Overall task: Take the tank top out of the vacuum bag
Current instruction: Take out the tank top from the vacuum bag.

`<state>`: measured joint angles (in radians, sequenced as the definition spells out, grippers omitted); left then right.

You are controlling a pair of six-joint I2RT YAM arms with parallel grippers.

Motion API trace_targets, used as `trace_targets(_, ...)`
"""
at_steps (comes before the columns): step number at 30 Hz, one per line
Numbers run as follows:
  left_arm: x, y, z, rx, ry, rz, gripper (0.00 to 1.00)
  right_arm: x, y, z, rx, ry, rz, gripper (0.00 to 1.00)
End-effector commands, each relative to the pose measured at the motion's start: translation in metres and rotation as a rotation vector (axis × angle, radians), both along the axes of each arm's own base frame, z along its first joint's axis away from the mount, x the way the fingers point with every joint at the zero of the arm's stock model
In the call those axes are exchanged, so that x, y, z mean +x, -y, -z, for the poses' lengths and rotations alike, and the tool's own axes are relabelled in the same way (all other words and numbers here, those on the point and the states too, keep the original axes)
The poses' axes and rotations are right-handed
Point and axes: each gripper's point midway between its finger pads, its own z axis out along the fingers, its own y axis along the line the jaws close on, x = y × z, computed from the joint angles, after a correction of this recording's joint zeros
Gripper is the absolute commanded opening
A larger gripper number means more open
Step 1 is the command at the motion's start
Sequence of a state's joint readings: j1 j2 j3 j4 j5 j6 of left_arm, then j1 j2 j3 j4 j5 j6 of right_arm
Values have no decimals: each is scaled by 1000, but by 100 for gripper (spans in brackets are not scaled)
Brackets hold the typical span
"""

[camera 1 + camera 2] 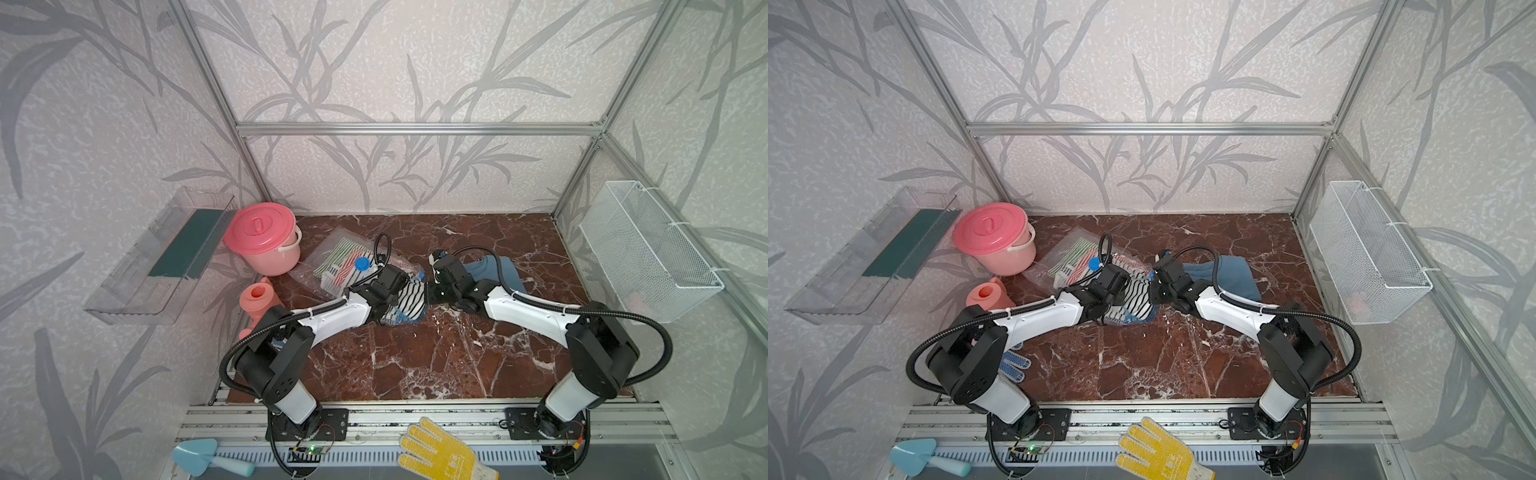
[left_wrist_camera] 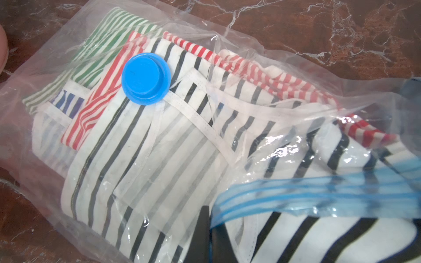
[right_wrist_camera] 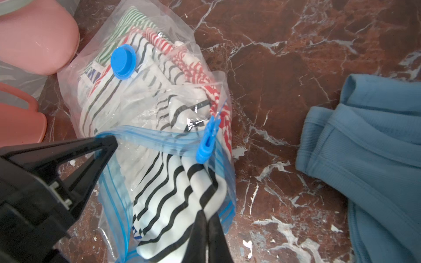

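In both top views the vacuum bag [image 1: 332,253] [image 1: 1063,262] lies on the table [image 1: 415,365] toward eleven o'clock, mouth facing five o'clock. The left wrist view shows my left pincer [image 2: 209,230] clamped on its blue zip strip [image 2: 319,193]. The right wrist view shows my right pincer [image 3: 206,230] closed on the striped tank top [image 3: 173,193] poking from the mouth.

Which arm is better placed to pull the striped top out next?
Right. The right gripper is shut on the black-striped tank top at the mouth of the vacuum bag; the left gripper only pinches its zip strip.
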<state>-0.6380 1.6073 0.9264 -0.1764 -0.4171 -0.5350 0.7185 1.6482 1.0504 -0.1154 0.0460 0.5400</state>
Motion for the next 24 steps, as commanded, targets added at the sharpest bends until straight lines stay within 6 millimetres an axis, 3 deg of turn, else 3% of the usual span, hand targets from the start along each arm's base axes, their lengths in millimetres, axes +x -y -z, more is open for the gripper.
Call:
trace_targets(1,2,-21,3,57,-6,-73,0,7,18,-11,-4,37,43,0)
trace_targets(12,2,-21,4,61,-13,-72,0,12,30,7,-9,-1,73,0)
trace_targets(24,1,-23,4,69,-17,-78,0,13,53,0,-31,18,124,0)
